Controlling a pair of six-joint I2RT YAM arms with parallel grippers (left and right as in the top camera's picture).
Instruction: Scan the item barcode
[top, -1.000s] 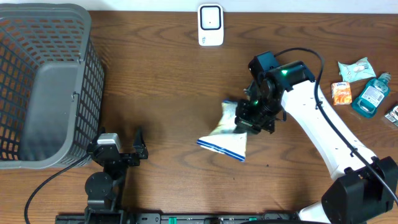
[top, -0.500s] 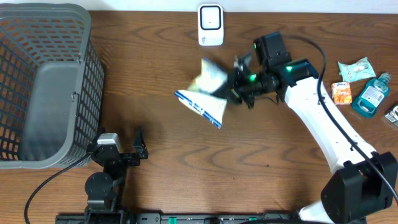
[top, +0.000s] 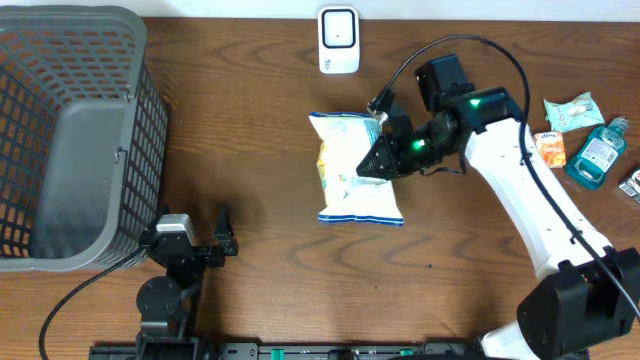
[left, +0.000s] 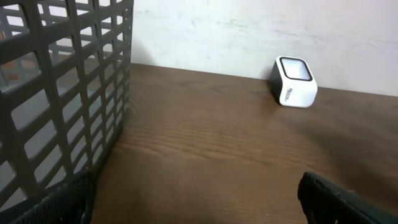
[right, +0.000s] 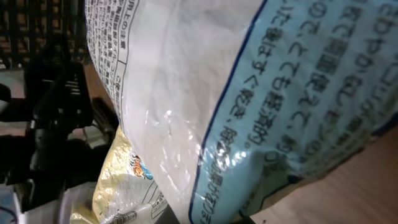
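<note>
A white, yellow and blue bag of cleaning wipes hangs above the table's middle, its broad face turned up, and my right gripper (top: 385, 158) is shut on its right edge. In the right wrist view the bag (right: 205, 93) fills the frame with printed text, and the fingertips are hidden behind it. The white barcode scanner (top: 339, 40) stands at the table's far edge, a little beyond the bag. It also shows in the left wrist view as a small white scanner (left: 293, 82). My left gripper (top: 192, 243) rests open near the front left, holding nothing.
A large grey mesh basket (top: 70, 130) fills the left side and stands close to the left gripper, with its wall (left: 62, 93) in the left wrist view. At the far right lie a tissue pack (top: 572, 110), an orange packet (top: 548, 150) and a blue bottle (top: 598, 152).
The right arm lifted the bag and swung it up and left toward the scanner. The bag has since turned to lie flat, face up. The left arm has not moved.
</note>
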